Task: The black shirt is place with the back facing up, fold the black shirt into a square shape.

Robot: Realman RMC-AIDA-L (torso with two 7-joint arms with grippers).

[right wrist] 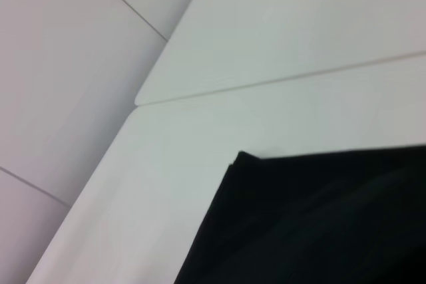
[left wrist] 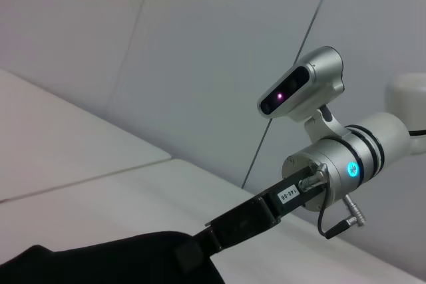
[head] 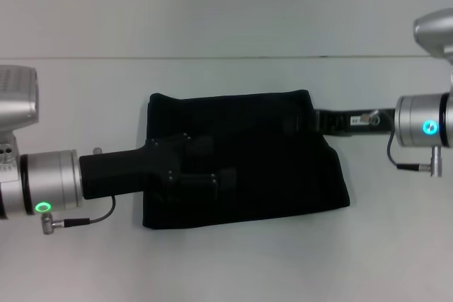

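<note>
Folding nearly complete: black shirt lies compact at frame centre on counter. Left gripper over cloth, right gripper at its upper-right edge; left fingers open, right fingers closed on cloth. Next: square edges.

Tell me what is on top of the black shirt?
The left gripper lies over the black shirt on the table. The right gripper meets its far right corner; cloth hides its fingertips.

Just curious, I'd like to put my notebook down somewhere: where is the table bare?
The white table is bare along the near edge below the black shirt, and along the far strip behind it. The middle is crowded: the left end effector lies over the shirt, the right end effector at its far right corner.
</note>
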